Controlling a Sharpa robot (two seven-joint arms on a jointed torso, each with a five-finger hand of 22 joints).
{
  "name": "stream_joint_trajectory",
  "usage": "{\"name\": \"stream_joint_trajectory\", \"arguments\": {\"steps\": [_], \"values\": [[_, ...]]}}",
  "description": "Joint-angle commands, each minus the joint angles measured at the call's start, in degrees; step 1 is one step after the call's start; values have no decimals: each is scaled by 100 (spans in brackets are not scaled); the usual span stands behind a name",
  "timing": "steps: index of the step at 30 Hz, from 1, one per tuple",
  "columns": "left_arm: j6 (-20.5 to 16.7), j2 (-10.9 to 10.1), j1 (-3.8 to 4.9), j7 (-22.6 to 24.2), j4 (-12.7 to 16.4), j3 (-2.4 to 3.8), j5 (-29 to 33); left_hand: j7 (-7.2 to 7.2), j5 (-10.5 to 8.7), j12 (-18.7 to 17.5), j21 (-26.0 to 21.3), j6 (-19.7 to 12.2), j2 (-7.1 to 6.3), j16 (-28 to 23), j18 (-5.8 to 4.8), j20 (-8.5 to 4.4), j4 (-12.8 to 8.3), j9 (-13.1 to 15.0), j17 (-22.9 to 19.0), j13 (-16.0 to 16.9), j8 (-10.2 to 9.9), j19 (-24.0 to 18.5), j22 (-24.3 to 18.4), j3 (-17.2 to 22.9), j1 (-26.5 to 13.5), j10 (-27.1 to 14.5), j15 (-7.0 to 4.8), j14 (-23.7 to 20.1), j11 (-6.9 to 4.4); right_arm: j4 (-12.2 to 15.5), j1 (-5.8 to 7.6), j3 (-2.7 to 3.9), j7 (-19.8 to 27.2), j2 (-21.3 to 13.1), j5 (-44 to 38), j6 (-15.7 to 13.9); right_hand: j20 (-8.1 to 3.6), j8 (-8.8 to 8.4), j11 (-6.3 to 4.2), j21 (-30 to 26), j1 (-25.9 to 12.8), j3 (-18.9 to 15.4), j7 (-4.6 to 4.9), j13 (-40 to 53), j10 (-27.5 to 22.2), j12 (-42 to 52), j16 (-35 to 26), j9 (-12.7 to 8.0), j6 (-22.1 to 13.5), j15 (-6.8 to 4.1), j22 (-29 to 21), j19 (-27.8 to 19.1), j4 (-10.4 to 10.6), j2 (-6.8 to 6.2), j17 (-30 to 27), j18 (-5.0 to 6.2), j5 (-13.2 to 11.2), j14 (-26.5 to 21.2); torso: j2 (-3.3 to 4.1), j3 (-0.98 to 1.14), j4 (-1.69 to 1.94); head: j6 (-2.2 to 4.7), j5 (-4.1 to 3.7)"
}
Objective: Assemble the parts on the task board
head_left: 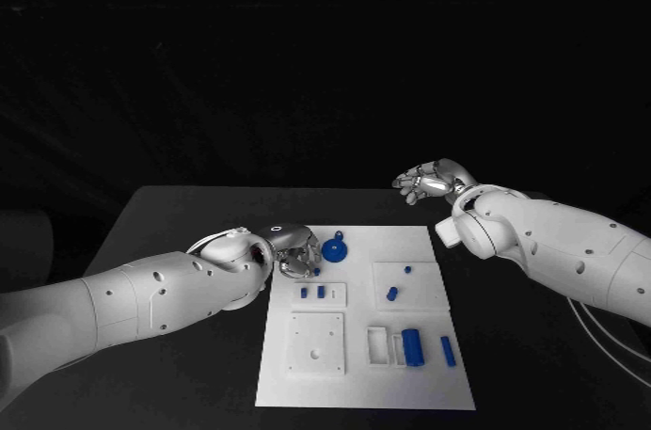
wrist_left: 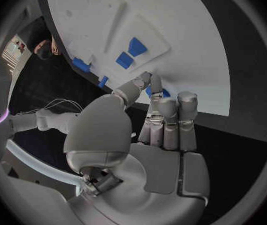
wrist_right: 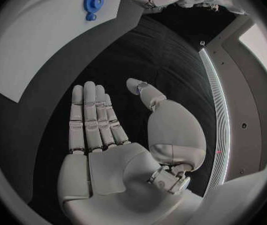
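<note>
— In the middle of the table (head_left: pixel 177 214), what lies on the task board (head_left: pixel 366 374)?

— Small blue parts. A round blue gear (head_left: pixel 337 252) sits near the board's far left corner; little blue pieces (head_left: pixel 313 292) lie in a shallow tray in front of it, one blue peg (head_left: pixel 392 294) in the next tray, and long blue blocks (head_left: pixel 412 346) stand near the right edge.

— And the left robot hand (head_left: pixel 293 253)?

— At the board's far left edge, just beside the gear, fingers curled; in its wrist view the fingertips (wrist_left: pixel 155 85) touch a small blue piece, but I cannot tell whether it grips it.

— The right robot hand (head_left: pixel 429 182)?

— Well apart, over bare table beyond the board's far right corner, released, with fingers (wrist_right: pixel 91 117) straight and holding nothing.
</note>
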Motion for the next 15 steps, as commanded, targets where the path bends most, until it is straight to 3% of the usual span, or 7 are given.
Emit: {"name": "stream_joint_trajectory", "arguments": {"steps": [1,15], "values": [[-180,-1,-1,100,-9,3,161,7,-2,17,12,-37,-35,27,553,-176,-2,-7,7,2,-22,16,5,-6,8,1,-33,-11,8,0,1,1,31,-1,-41,62,-2,27,12,-28,7,21,124,-6,-30,22,30,-9,-54,-3,6,-21,15,41,-9,89,27,-56,0,2,-1,1,3],[-56,-159,0,79,23,11,167,20,9,20,1,-18,-34,21,544,-179,-14,-7,15,28,-2,-3,7,27,52,-37,-21,-37,20,18,1,1,32,-73,-53,95,-4,29,11,-29,22,27,123,-12,-32,25,30,-11,-54,-3,8,-22,5,43,-11,89,25,-57,0,-2,1,8,-23]]}}
